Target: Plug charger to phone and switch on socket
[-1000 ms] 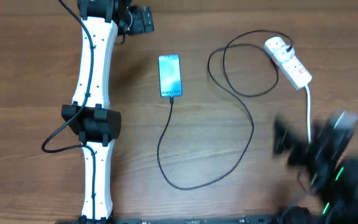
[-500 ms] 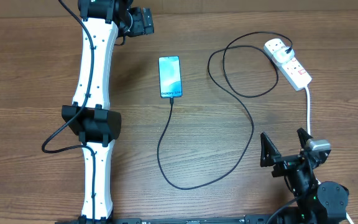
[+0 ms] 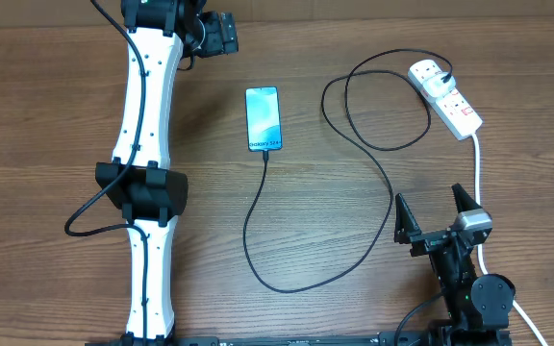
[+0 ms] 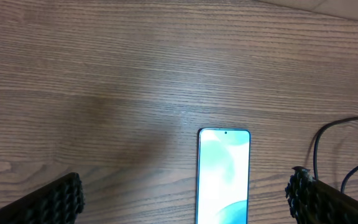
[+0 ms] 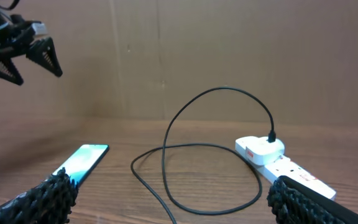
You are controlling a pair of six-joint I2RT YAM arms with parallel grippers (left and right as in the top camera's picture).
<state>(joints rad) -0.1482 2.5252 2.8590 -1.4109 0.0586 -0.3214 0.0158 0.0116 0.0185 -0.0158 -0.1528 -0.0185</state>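
Wood-grain table (image 3: 56, 115) carrying 1 phone (image 3: 264, 118), laid flat and screen up between the 2 arms, probably so that either can reach it. 1 charger (image 3: 389, 197), a thin black cable, runs from its plug at the far end of 1 socket (image 3: 447, 96) in slack loops to the phone's near edge. Its tip appears to be seated there, and the slack likely keeps the phone from being dragged. 1 thick white cord (image 3: 477, 163) leaves the socket toward the right gripper (image 3: 433, 210). That gripper's jaws stand wide apart and hold nothing; it is near the cord and well apart from the socket. The left gripper (image 3: 227, 32), likewise spread and empty, hangs beyond the phone's far end. Judged remaining: the socket's switch, whose position is too small to tell.
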